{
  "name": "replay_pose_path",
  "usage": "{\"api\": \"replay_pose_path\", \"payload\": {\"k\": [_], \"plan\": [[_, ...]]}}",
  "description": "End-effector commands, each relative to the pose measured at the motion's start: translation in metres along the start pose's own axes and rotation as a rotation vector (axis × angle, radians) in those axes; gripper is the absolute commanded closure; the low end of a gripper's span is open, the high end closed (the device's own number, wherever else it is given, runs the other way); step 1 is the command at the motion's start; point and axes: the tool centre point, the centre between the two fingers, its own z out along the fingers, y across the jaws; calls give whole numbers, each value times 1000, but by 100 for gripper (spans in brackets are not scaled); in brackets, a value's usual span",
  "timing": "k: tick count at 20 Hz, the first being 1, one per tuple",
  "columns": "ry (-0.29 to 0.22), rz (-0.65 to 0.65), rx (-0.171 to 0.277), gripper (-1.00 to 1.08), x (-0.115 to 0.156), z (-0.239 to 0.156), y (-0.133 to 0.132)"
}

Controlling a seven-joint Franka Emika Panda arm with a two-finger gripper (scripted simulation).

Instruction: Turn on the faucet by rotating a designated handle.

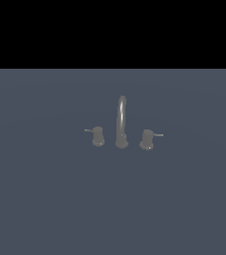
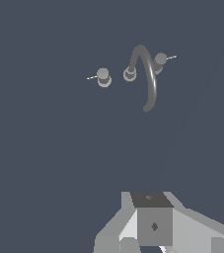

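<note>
- The handle (image 1: 98, 136), a short grey cylindrical knob, stands upright on the blue-grey surface (image 1: 45, 199), well away from every edge, at the end of the faucet (image 1: 121, 124) toward the exterior view's left.
- Its thin lever rod (image 1: 87, 130) lies roughly level and points away from the spout, toward the exterior view's left; the knob's long axis runs vertical.
- It looks like rigid, smooth metal, likely slippery on the round body; the rod or the knob's sides seem the best place to push or grip.
- The arched spout (image 1: 121, 119) rises just beside it, and the twin knob (image 1: 147, 139) stands beyond with its rod pointing the opposite way.
- The gripper (image 2: 153, 227) hangs well apart from the set, touching nothing; its fingertips are barely in view, so open or closed cannot be told.
</note>
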Motion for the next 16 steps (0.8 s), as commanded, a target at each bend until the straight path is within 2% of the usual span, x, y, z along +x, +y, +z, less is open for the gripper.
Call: {"api": "replay_pose_path", "payload": {"k": [1,16], "plan": [[-1,57,0,108,6,15,-10],[-6,374,-5,108,50,99,-61]]}}
